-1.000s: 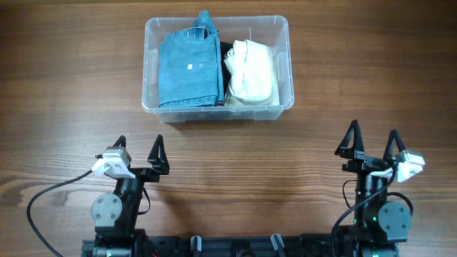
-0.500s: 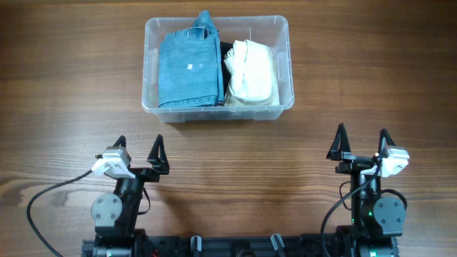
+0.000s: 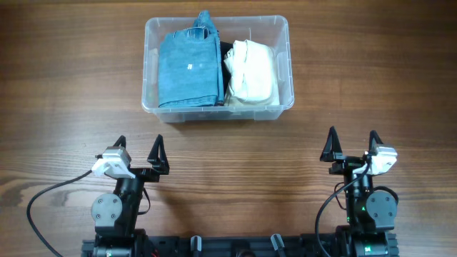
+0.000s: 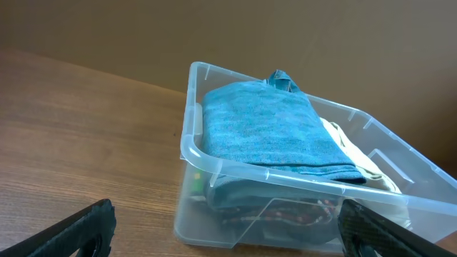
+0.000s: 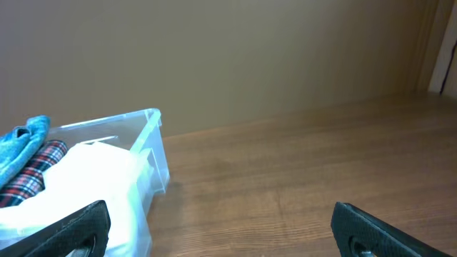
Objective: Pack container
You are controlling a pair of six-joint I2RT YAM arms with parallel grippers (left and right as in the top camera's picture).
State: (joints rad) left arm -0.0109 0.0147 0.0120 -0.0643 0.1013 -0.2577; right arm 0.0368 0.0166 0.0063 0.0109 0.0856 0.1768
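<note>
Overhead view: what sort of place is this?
Probably a robot test bench: wood-grain table, left gripper and right gripper at its near edge, one clear container of folded clothes.

- The container (image 3: 218, 20) sits far-middle on the table (image 3: 371, 86).
- Inside it, the folded cloth (image 3: 188, 69) lies left and the bundled cloth (image 3: 251, 71) right, touching.
- The left tool (image 3: 139, 140) and right tool (image 3: 351, 133) flank the near edge, well apart from the container.

The container (image 4: 186, 146) stood near the far edge of the surface (image 4: 71, 135), holding a folded blue cloth (image 4: 264, 128) above plaid fabric (image 4: 296, 209). The left gripper (image 4: 225, 232) had its jaws spread wide.
</note>
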